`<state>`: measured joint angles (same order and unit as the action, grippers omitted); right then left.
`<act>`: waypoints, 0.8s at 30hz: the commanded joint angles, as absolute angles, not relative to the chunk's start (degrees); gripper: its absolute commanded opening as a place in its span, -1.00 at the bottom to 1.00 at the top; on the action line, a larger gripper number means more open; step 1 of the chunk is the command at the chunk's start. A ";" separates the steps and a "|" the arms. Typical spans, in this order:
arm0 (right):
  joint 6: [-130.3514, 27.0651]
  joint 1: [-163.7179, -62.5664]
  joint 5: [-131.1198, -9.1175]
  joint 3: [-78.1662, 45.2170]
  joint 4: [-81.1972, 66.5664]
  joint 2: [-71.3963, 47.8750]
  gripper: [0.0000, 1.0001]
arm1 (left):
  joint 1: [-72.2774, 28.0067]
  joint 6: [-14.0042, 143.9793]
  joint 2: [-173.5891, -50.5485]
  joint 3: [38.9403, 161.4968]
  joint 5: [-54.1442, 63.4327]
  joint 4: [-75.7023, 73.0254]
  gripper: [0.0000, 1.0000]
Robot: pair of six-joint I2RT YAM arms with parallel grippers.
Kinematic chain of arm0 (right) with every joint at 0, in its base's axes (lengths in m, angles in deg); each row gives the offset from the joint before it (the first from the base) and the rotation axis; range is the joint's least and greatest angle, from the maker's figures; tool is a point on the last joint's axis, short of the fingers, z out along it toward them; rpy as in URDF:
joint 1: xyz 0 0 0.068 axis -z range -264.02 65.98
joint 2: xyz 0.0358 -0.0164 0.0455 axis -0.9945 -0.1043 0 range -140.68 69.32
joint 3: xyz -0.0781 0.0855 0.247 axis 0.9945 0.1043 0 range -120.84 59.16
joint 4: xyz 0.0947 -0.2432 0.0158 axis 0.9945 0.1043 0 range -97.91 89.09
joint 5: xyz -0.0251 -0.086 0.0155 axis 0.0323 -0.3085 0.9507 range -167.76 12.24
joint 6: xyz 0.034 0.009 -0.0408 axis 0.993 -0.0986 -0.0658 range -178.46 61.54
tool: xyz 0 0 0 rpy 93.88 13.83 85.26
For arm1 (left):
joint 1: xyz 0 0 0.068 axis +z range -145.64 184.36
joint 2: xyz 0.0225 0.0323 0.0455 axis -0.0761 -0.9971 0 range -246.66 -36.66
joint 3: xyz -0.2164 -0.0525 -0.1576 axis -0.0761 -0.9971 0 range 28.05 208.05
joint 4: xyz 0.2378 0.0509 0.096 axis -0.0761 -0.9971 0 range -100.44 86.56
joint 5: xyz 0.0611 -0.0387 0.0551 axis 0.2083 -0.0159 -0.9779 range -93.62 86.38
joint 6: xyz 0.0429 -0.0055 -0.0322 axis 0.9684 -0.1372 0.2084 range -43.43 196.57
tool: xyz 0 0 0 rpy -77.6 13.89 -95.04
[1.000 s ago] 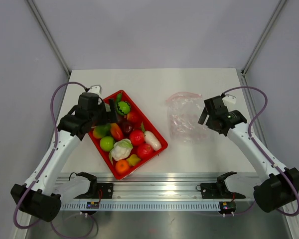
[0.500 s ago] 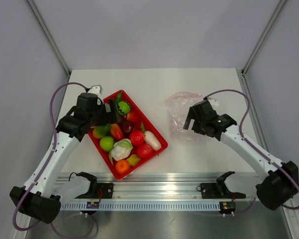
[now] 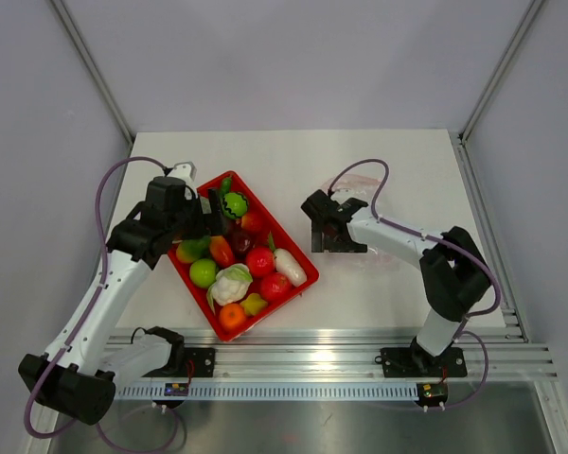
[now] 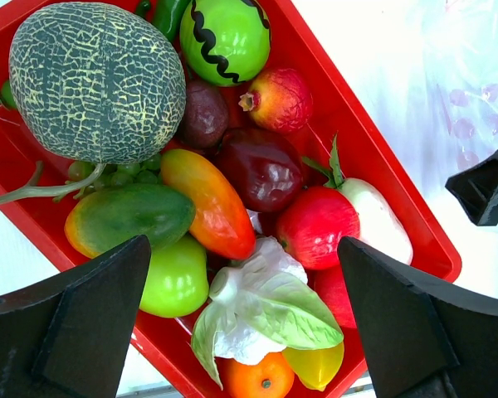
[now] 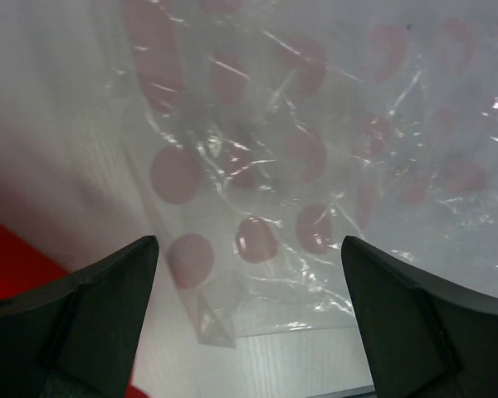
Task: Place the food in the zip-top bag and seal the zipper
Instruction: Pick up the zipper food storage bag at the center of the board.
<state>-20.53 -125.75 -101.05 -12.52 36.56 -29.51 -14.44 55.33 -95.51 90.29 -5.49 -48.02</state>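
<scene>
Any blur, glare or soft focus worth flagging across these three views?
Top external: evenly lit and sharp, only soft shadows under the arms. Left wrist: crisp on the food in the red tray, small highlights on glossy skins; its own jaws dark and soft-edged. Right wrist: the zip-top bag is very close and blurred, with glare streaks on its crinkles.
</scene>
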 commanded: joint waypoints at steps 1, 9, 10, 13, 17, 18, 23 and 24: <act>-17.86 -124.46 -111.58 -9.25 45.08 -27.28 0.99 | -14.71 56.09 -94.14 91.86 -4.67 -48.18 0.98; -16.00 -117.94 -112.48 1.77 48.78 -5.76 0.99 | -14.80 56.09 -95.55 92.12 -2.30 -47.48 0.98; -16.35 -118.03 -111.08 1.42 48.78 -4.35 0.99 | -14.80 56.09 -95.55 92.12 -2.21 -47.56 0.98; -17.14 -118.03 -109.14 -0.78 47.64 -0.38 0.99 | -14.88 56.00 -95.02 92.03 -2.56 -47.56 0.98; -19.08 -116.98 -107.73 -4.90 40.36 -2.64 0.99 | -15.06 55.39 -93.18 91.24 -5.01 -46.69 0.98; -19.17 -114.71 -107.03 -8.48 39.65 -4.49 0.99 | -15.15 55.39 -92.83 91.33 -5.46 -46.60 0.98; -16.10 -107.84 -104.13 -22.64 40.15 -23.55 0.99 | -15.24 56.18 -92.30 92.91 -6.25 -47.82 0.98; -15.49 -107.57 -103.26 -28.67 40.86 -26.54 0.99 | -15.24 56.26 -92.21 93.26 -6.51 -48.44 0.98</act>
<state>-17.68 -109.73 -105.38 -19.49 42.57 -18.99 -14.99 55.40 -93.15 90.37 -5.18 -48.04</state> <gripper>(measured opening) 0.993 0.987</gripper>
